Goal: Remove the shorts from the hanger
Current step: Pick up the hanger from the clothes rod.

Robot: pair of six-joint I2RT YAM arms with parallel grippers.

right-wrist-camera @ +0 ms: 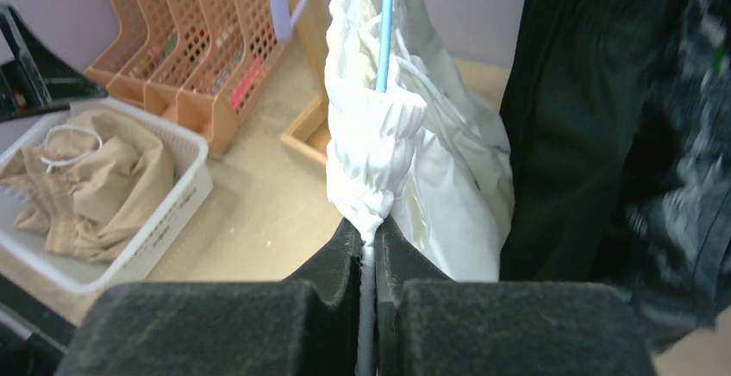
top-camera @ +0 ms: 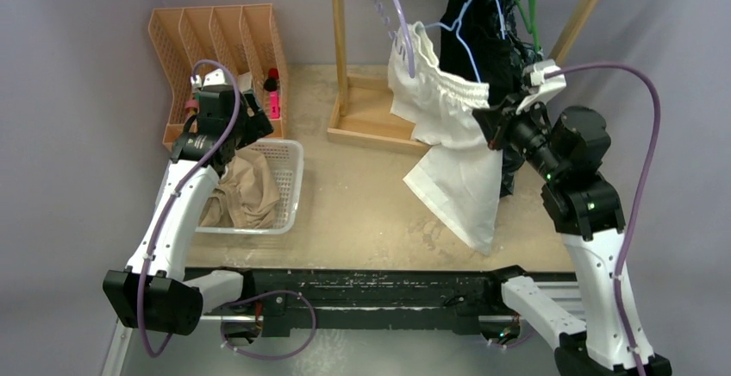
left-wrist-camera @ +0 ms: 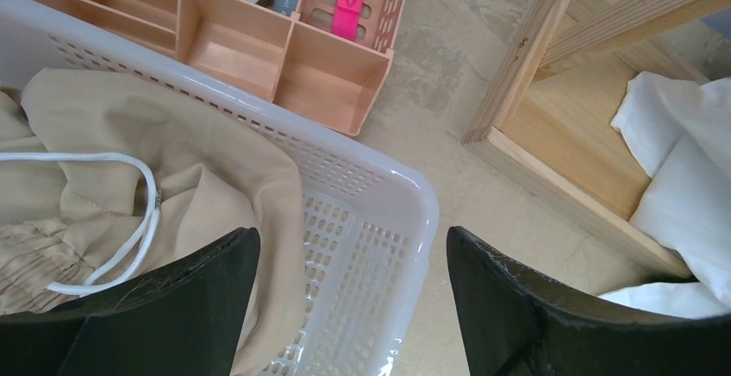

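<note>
The white shorts hang from a pale blue hanger on the wooden rack, with the legs draped down to the table. My right gripper is shut on their gathered white waistband. The black shorts and the dark blue patterned shorts hang behind on the same rack. The tan shorts lie in the white basket, and also show in the left wrist view. My left gripper is open and empty above the basket.
An orange slotted organiser with pens and a pink item stands at the back left, right behind the basket. The rack's wooden base tray sits mid-table. Grey walls close in the left, back and right sides.
</note>
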